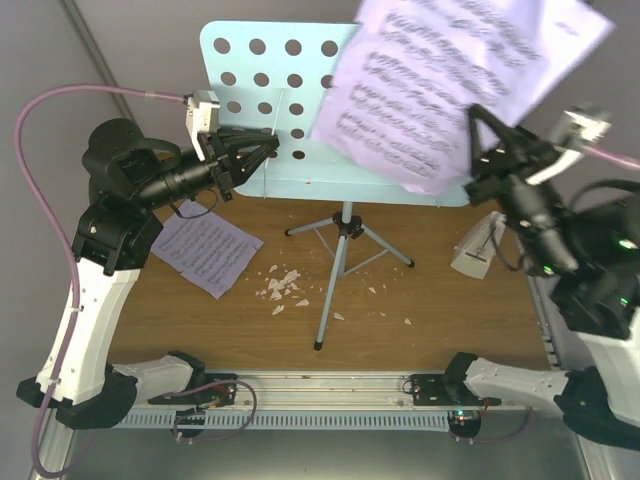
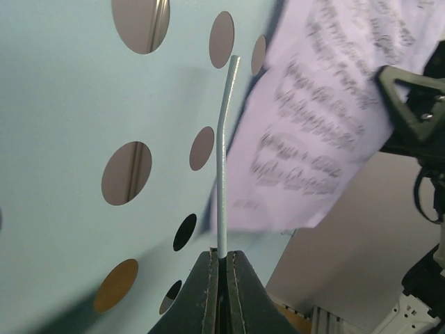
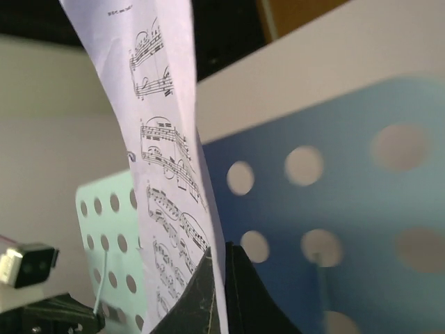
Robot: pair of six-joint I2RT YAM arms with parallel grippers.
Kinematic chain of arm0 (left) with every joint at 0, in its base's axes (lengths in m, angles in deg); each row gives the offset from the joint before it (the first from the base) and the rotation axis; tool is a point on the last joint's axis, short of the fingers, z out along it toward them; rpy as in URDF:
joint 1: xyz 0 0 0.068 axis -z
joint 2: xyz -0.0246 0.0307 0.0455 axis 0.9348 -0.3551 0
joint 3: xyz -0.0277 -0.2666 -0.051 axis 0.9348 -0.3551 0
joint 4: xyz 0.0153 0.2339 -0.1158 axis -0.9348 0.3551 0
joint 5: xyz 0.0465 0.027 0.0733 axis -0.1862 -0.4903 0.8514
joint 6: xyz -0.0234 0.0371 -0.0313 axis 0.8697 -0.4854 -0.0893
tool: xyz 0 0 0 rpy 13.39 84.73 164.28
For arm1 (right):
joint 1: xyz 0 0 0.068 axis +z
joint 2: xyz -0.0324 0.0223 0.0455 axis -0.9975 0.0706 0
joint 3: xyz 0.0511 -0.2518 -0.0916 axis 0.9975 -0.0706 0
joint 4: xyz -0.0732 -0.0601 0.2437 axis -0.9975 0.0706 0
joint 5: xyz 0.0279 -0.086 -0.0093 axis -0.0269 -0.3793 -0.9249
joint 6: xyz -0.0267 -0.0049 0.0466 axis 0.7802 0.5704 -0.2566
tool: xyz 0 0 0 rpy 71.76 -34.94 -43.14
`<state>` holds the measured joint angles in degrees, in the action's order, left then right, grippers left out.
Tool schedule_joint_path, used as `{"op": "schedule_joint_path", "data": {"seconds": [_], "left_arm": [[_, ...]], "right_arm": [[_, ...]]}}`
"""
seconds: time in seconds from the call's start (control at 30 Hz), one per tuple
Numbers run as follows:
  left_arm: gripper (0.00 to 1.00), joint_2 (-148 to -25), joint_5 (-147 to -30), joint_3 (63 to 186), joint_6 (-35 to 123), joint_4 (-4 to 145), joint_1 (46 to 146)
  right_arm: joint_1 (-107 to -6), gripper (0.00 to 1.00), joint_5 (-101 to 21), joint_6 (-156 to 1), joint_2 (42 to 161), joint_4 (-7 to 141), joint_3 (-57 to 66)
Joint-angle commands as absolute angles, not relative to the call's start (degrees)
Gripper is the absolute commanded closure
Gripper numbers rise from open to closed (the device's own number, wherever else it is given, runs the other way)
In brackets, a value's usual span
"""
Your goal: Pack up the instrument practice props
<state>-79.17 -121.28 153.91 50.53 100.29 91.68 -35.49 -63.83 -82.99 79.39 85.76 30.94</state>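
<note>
The pale blue music stand [image 1: 262, 90] stands on its tripod legs [image 1: 340, 255] at the table's back. My left gripper [image 1: 270, 146] is shut on the stand's thin wire page holder [image 2: 224, 153]; in the left wrist view the gripper [image 2: 222, 259] pinches the wire near its middle in front of the desk [image 2: 62, 104]. My right gripper [image 1: 478, 116] is shut on a sheet-music page [image 1: 450, 70], held high and motion-blurred; the right wrist view shows the gripper [image 3: 221, 254] on the page's [image 3: 163, 160] edge. A second page [image 1: 205, 247] lies flat at left. A white pyramid metronome [image 1: 475, 250] stands at right. The clear cover is out of view.
Small white crumbs [image 1: 283, 285] lie scattered on the wooden table [image 1: 430, 290] near the tripod's front leg. A metal rail [image 1: 330, 392] runs along the near edge. A pink cable [image 1: 60, 110] loops by the left arm.
</note>
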Motion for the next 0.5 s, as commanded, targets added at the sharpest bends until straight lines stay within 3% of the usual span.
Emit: {"op": "schedule_joint_path", "data": {"seconds": [0.0, 0.13, 0.3, 0.47], "left_arm": [[1.00, -79.13, -118.59, 152.94, 51.64, 98.85, 92.05], [0.95, -79.08, -116.66, 152.30, 52.74, 98.46, 92.01], [0.70, -78.53, -115.90, 151.72, 52.42, 98.91, 91.94], [0.37, -75.78, -113.21, 150.80, 50.42, 101.90, 91.96]], "right_arm": [[-35.81, 1.00, -68.69, -82.79, 72.70, 82.52, 28.47], [-35.81, 0.99, -67.39, -83.16, 68.16, 83.55, 26.49], [-35.85, 0.99, -59.09, -84.91, 65.62, 86.89, 25.46], [-35.85, 1.00, -50.84, -87.00, 64.42, 93.89, 25.51]]}}
